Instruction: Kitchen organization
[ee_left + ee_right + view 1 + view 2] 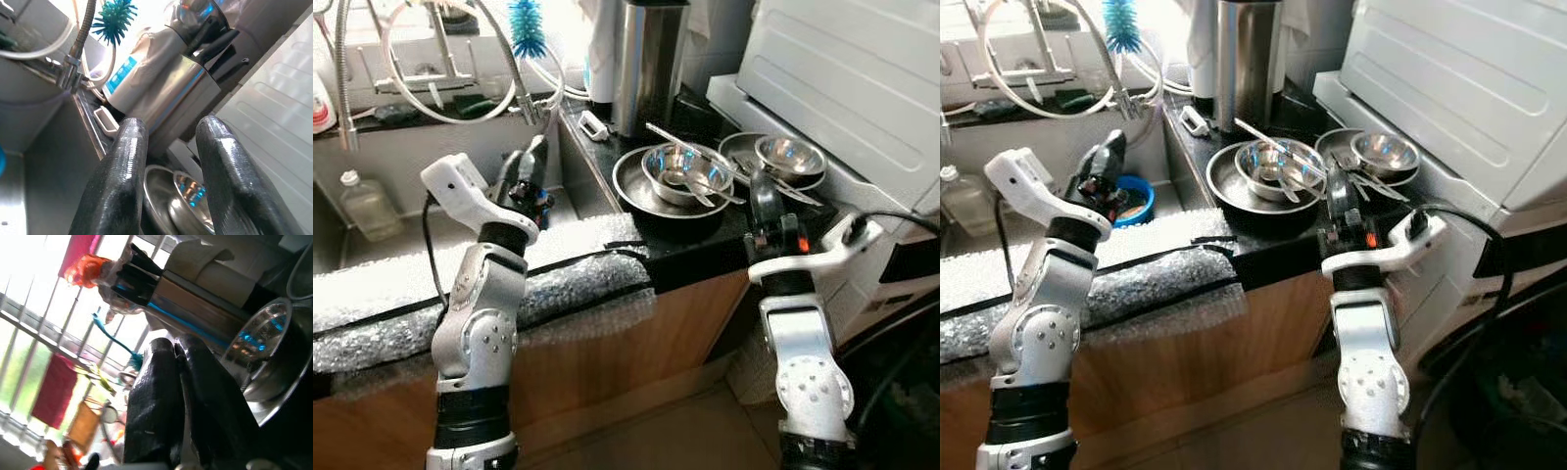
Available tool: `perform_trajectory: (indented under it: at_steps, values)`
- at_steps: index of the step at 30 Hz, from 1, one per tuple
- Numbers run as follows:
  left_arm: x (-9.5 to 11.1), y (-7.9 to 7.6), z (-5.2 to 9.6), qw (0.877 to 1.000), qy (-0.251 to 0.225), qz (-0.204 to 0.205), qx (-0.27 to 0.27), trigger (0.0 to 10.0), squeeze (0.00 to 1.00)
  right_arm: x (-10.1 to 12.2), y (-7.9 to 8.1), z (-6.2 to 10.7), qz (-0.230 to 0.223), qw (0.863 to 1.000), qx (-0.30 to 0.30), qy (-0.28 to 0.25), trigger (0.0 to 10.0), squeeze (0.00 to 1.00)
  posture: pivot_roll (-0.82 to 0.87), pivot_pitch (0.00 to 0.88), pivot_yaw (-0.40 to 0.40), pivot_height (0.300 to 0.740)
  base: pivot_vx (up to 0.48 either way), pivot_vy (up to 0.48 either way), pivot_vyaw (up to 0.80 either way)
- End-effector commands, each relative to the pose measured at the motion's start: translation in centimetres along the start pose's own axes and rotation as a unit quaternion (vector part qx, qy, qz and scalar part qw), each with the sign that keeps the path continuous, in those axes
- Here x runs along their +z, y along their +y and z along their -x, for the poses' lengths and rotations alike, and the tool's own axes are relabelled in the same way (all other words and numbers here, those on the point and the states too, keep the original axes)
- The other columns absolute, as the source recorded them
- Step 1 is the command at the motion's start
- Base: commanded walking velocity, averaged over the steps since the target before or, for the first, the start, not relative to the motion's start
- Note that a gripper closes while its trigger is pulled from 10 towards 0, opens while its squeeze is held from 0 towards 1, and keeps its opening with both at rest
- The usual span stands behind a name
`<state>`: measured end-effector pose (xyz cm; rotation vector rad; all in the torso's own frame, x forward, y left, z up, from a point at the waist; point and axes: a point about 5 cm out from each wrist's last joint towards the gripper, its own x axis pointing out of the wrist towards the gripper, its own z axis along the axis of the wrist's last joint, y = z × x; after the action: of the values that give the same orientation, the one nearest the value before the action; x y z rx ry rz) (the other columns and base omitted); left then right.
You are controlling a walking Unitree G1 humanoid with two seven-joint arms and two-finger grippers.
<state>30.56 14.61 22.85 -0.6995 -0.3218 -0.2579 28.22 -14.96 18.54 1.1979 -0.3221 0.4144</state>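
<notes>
Beside counter edge (685,257), right hand (763,196) closed

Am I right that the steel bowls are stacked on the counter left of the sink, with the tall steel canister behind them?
Not quite: the bowls are on the counter right of the sink, not left. The left eye view shows it. The canister does stand behind them.

Two steel bowls (677,168), one flask (649,61)
</notes>
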Motion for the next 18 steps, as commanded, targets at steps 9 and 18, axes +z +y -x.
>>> perform_trajectory:
  at_steps: [9,18]
  values:
    - [-0.9,-0.8,0.9,0.997,0.029,0.072,-0.022,10.0,0.0,-1.2,1.6,2.5,-0.107,0.989,0.087,0.05,10.0,0.0,-0.04,0.0,-0.07,0.727,0.0,0.0,0.0]
    - [-1.1,-1.7,0.9,0.991,0.029,0.121,-0.041,10.0,0.0,-1.9,-0.9,4.9,-0.094,0.991,0.018,0.092,10.0,0.0,-0.04,0.0,-0.068,0.727,0.0,0.0,0.0]
